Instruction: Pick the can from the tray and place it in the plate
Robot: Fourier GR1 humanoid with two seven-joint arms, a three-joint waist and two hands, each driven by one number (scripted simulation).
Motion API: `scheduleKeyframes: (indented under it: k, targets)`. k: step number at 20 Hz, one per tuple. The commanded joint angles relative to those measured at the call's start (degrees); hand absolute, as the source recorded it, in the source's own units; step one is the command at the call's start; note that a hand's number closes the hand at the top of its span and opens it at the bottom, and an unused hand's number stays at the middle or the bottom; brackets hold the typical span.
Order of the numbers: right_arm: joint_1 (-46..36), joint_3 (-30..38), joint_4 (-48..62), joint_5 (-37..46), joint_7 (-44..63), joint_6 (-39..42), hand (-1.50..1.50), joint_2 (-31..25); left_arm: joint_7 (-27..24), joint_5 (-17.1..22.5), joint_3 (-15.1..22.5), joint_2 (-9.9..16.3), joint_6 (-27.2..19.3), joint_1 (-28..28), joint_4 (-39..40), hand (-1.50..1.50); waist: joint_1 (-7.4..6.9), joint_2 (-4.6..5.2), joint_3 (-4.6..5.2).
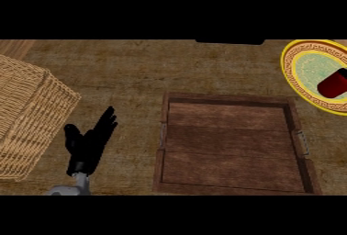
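Observation:
A dark red can (334, 83) lies on its side in the yellow-rimmed plate (298, 55) at the view's upper right, partly cut by the frame edge. The brown wooden tray (230, 144) sits at centre right and holds nothing. My left hand (88, 142) stays open at the lower left, fingers straight and pointing up, between the basket and the tray. My right hand shows only in part, at the can by the right frame edge.
A large wicker basket (30, 114) stands at the left edge, close beside my left hand. A dark object (229, 41) sits at the counter's far edge. The tray has small metal handles on its left and right sides.

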State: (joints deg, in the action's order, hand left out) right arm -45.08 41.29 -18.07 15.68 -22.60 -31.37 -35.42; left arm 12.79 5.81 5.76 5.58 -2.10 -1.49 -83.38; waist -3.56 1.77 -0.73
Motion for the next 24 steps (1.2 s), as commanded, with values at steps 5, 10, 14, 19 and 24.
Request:
scheduleKeyframes:
  k: [5,10,14,19,24]
  targets:
    - [5.2,6.3,3.2,-8.1,-8.5,16.8,-1.5,-3.8,-0.2,0.0,-1.3,0.4,-0.2,1.0,1.8,0.0,1.74,-0.76,0.43]
    - [7.5,4.2,4.7,-8.0,-10.8,24.4,-1.5,-3.6,2.6,0.6,-1.6,1.0,0.6,0.5,1.5,0.0,2.06,-1.15,0.53]
    - [13.5,2.5,3.7,-8.3,-13.2,30.9,-1.5,-4.9,1.1,-0.1,-2.1,-0.3,-0.5,-0.5,3.1,0.0,3.08,-1.51,0.64]
    - [16.3,-1.1,1.3,-8.0,-12.9,27.7,-1.5,-2.5,-0.2,0.5,-2.3,0.5,1.4,4.3,-0.1,0.0,3.09,-1.66,0.69]
    - [21.5,-4.2,-5.9,-9.2,-11.2,25.7,-1.5,2.7,-1.3,-1.1,-2.6,-1.6,-0.9,2.0,3.9,0.0,3.89,-1.89,0.79]
